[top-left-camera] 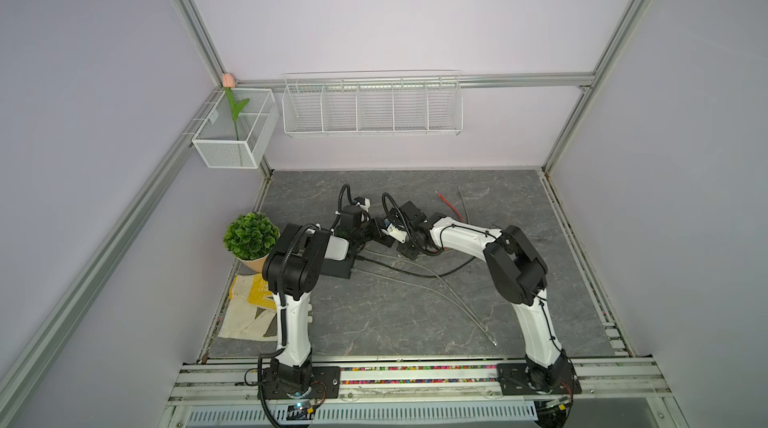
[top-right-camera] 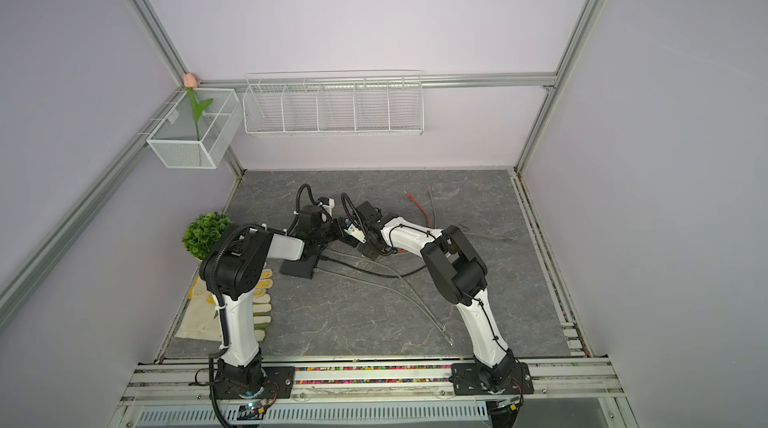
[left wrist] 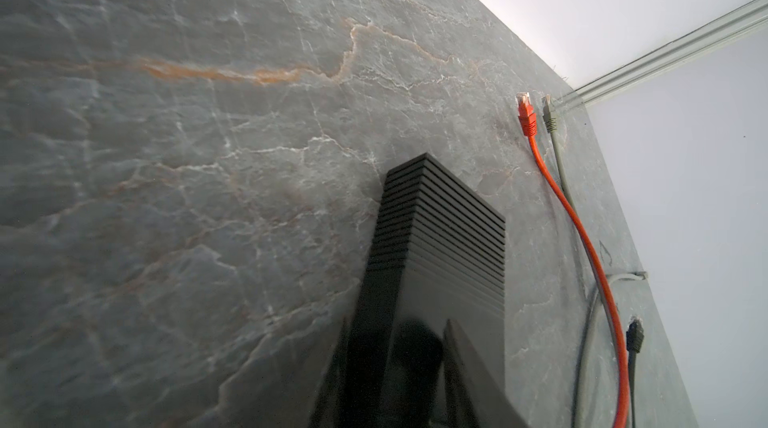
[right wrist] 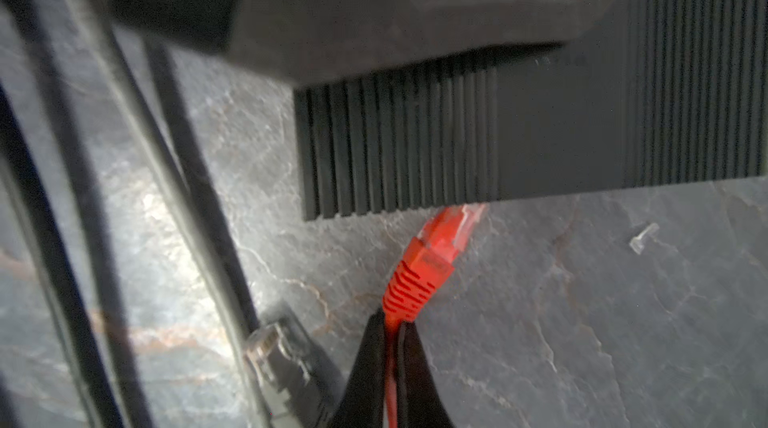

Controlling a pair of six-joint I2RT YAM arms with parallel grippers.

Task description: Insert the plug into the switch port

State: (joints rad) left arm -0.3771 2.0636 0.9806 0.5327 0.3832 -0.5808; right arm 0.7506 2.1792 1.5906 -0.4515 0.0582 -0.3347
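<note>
Your right hand (right wrist: 392, 324) is clamped shut on the red cable (right wrist: 390, 384) just behind the boot of the red plug (right wrist: 436, 247). The plug points at the black ribbed switch (right wrist: 540, 135), and its clear tip meets the switch's lower edge, low over the grey bench (right wrist: 582, 301). You cannot tell from here whether the tip sits in a port, since no port shows.

Your left hand (left wrist: 399, 347) grips the switch, with a finger on either side of the body's near end. In both top views the switch is held between the two hands where they meet, and a separate black box lies partly under your left forearm.

Grey and black cables (top-left-camera: 415, 272) trail from the black box's right side toward the near right. Another red plug (left wrist: 527, 114) lies beside a grey plug (left wrist: 550, 114) at the far side of the bench. A potted plant (top-left-camera: 251, 235) and gloves (top-left-camera: 249, 305) sit by the left edge.
</note>
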